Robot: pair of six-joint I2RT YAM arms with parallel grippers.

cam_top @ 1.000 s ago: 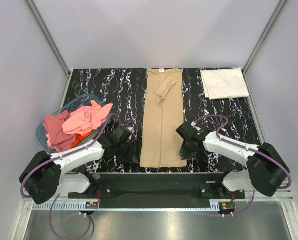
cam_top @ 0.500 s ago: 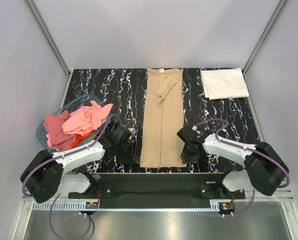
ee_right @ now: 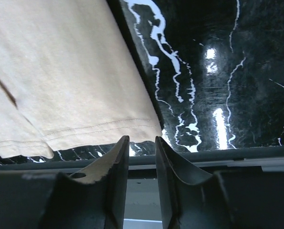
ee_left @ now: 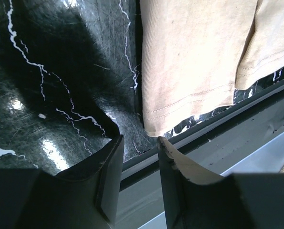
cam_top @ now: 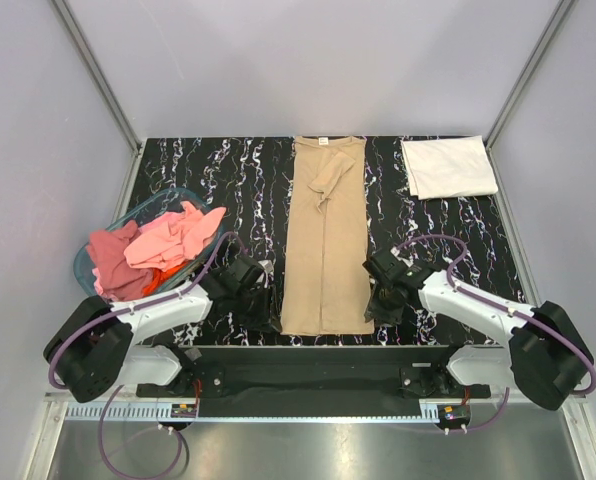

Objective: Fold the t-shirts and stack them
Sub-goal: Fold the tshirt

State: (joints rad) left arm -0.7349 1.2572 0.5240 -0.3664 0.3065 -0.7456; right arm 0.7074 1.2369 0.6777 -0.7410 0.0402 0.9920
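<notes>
A tan t-shirt (cam_top: 323, 240) lies flat as a long narrow strip down the middle of the black marble table, collar at the far end. My left gripper (cam_top: 269, 320) sits low at its near left corner. In the left wrist view it (ee_left: 140, 139) is open and empty, the tan hem corner (ee_left: 156, 126) just ahead of its tips. My right gripper (cam_top: 372, 314) is at the near right corner, open in the right wrist view (ee_right: 141, 139), with the tan hem (ee_right: 85, 129) just beyond its fingertips. A folded white t-shirt (cam_top: 448, 167) lies at the far right. Pink and red t-shirts (cam_top: 163, 245) are piled at the left.
The pink and red shirts sit in a translucent blue basket (cam_top: 86, 262) at the table's left side. The table's near edge and metal rail (cam_top: 318, 352) run just behind both grippers. Grey walls close in the left, right and far sides.
The right gripper's jaws have opened; they were shut at the shirt's right edge. Both grippers have stayed about where they were, at the hem corners.
</notes>
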